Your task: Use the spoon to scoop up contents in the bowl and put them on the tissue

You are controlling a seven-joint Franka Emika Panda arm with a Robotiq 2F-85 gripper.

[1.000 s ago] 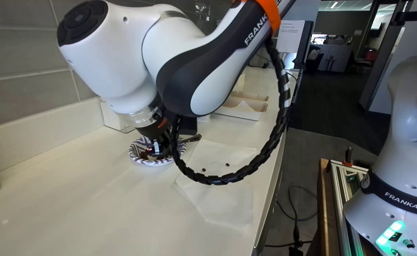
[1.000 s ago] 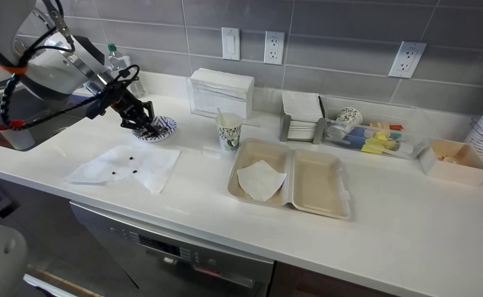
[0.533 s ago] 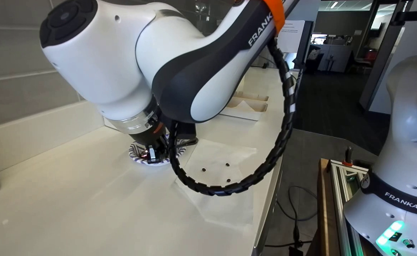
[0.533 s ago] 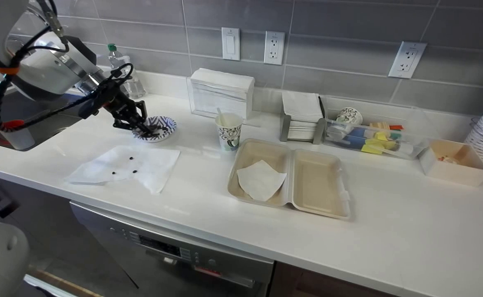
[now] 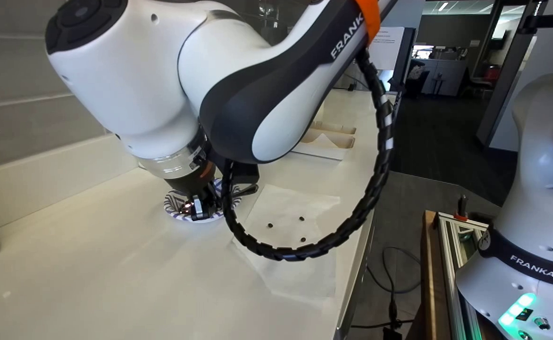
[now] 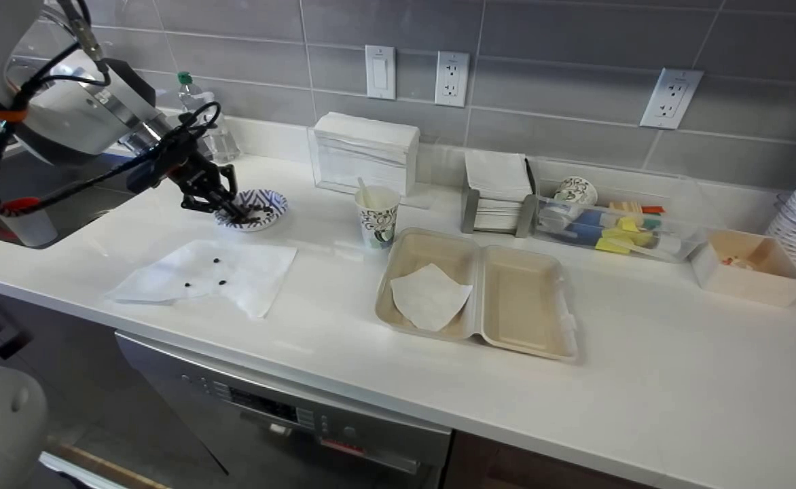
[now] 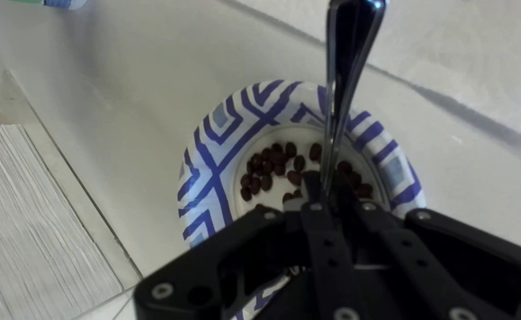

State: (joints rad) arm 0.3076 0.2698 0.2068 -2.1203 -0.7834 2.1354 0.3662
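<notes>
The bowl [image 6: 277,205], with its blue-and-white rim, stands on the counter; its rim also shows in the wrist view [image 7: 209,155]. Several brown bits, the contents [image 7: 265,166], lie spread on its floor. My gripper [image 7: 327,189] is low over the bowl, tilted, its fingers closed on the spoon [image 7: 347,58]. The spoon's dark handle sticks out past the fingertips and over the rim, and shows in an exterior view [image 5: 246,191]. The spoon's scooping end is hidden by the gripper. The white tissue [image 6: 255,268] lies flat near the bowl, with three dark bits on it.
A paper cup with a stick [image 6: 377,217] and an open takeout box [image 6: 432,244] stand along the counter. A towel holder [image 6: 364,156] and a bottle [image 6: 197,102] stand by the tiled wall. A sink [image 6: 72,197] lies beside the arm.
My gripper has moved away from the paper cup, with the spoon in it. The bowl has slid slightly the same way. The tissue has not moved.
</notes>
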